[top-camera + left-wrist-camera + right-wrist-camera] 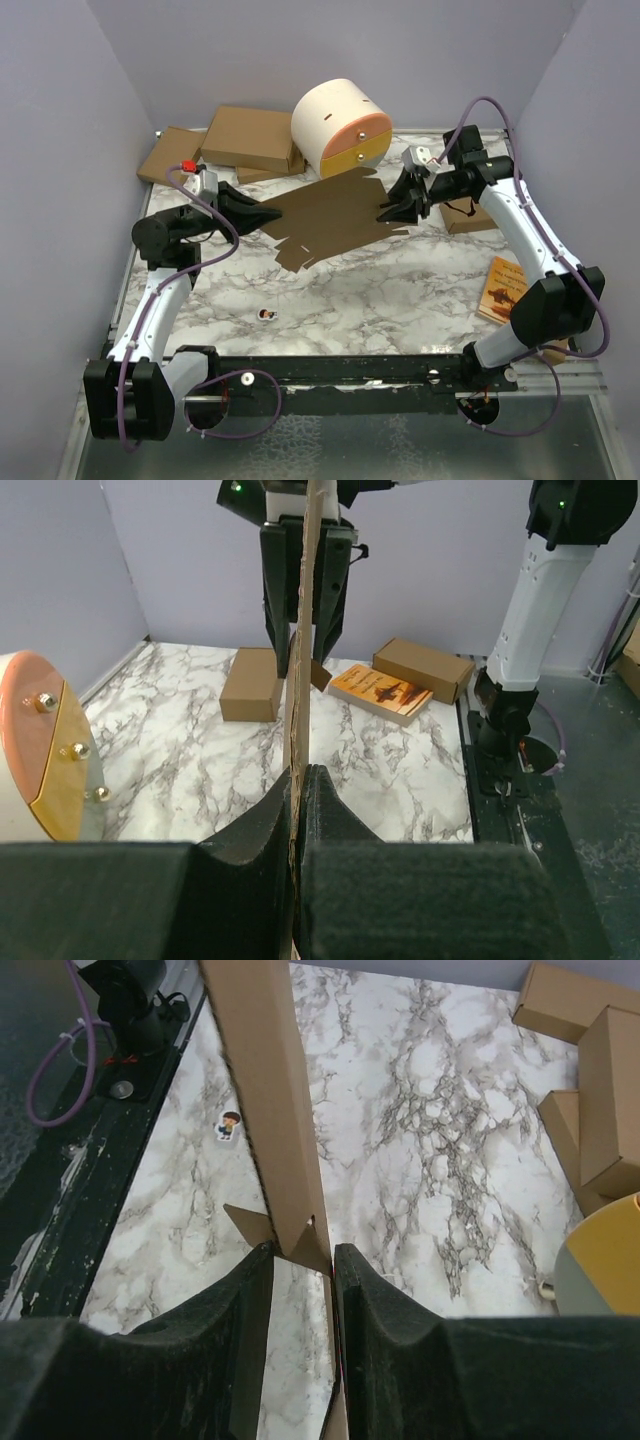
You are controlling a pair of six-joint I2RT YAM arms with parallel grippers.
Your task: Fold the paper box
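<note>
Black fingers [340, 825] of the left gripper [298, 785] pinch one edge of the paper box [330, 215], a flat brown sheet spread just in front of the round cream drawer unit [342, 127]. Toward that unit's right, the right gripper [303, 1258] straddles the opposite edge, its jaws slightly apart and not touching the sheet. Further right, an orange book [503, 290] bears lettering too small to read.

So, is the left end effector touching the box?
Touching. The left wrist view shows the left end effector clamped shut on the box edge, with no gap on either side.
</note>
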